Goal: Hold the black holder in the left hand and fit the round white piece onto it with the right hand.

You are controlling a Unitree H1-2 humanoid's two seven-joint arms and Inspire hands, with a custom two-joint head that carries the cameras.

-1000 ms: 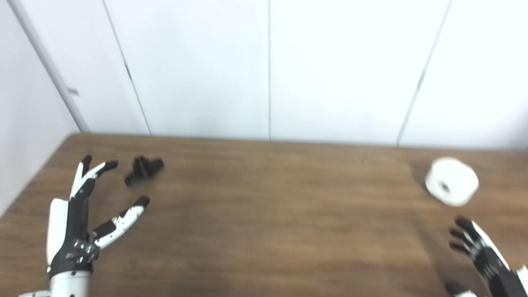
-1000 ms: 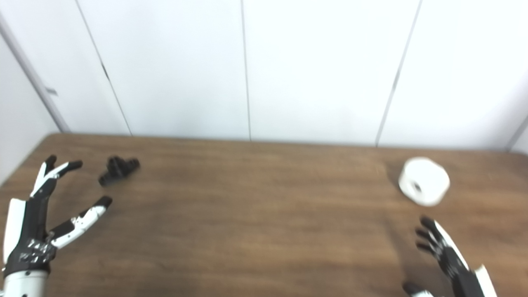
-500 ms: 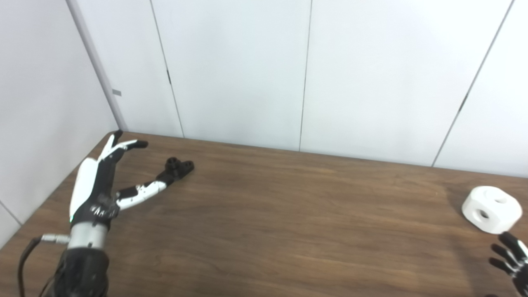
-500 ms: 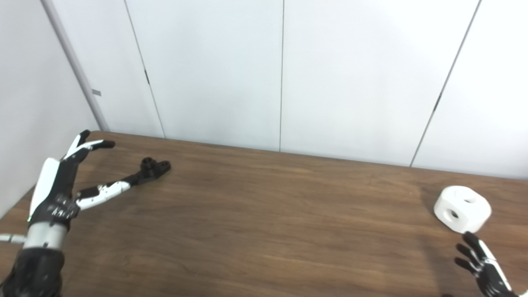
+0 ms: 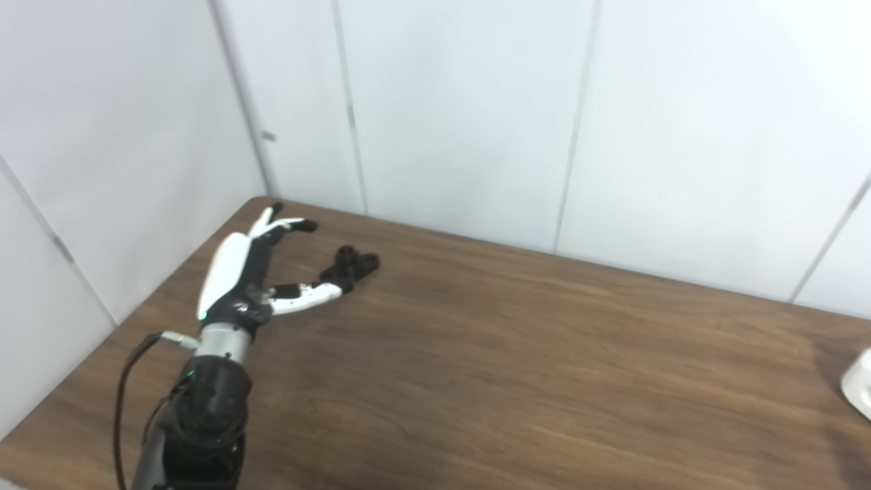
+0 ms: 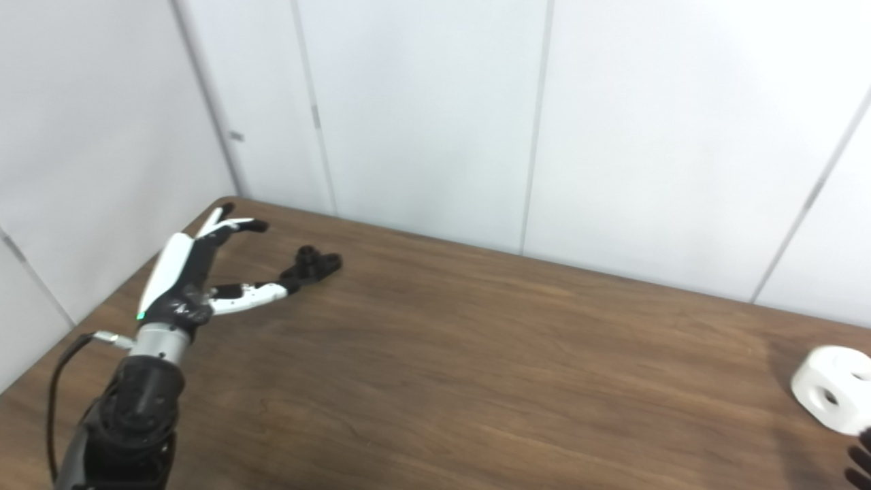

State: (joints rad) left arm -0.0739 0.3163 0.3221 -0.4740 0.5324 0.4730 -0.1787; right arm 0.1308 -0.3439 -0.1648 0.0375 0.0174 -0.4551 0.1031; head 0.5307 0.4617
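Just 1 black holder (image 6: 314,263) and 1 round white piece (image 6: 831,388) on the brown table (image 6: 476,367). Holder sitting near the far left corner, white piece way over at the right edge, well apart. Left hand (image 6: 194,272) spread wide, gripping nothing, thumb tip right up against the holder's near side, other fingers (image 6: 235,224) pointing at the far left corner. Right hand (image 6: 859,463) barely peeking in at the right edge just below the white piece, can't tell if spread or closed.
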